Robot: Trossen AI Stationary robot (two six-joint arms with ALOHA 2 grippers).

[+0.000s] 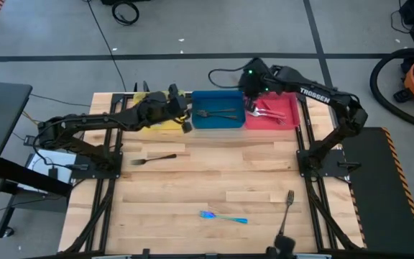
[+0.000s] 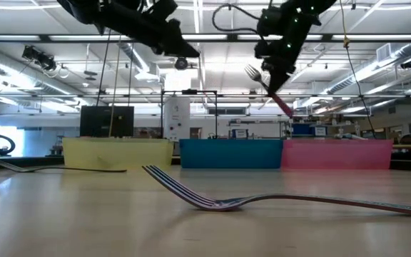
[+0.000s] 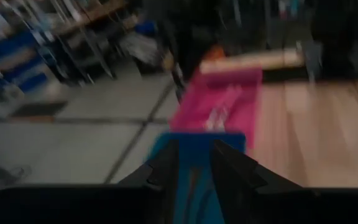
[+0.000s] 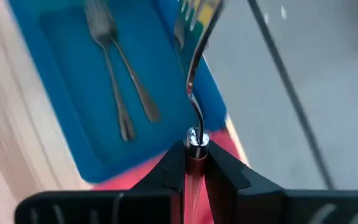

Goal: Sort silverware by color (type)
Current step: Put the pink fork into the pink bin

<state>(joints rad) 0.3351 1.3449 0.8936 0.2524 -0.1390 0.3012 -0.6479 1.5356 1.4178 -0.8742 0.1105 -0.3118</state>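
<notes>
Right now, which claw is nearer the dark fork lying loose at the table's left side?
Left. The left claw hangs over the yellow tray's front edge, just back from the fork. The right claw is farther, above the red tray, gripping a red-handled fork.

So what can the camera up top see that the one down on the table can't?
Only the top camera shows inside the trays: two grey forks in the blue tray, plus a teal fork on the table. Only the low camera shows the room behind. Both show the yellow tray, the red tray, and the right claw holding a red-handled fork above the trays.
</notes>
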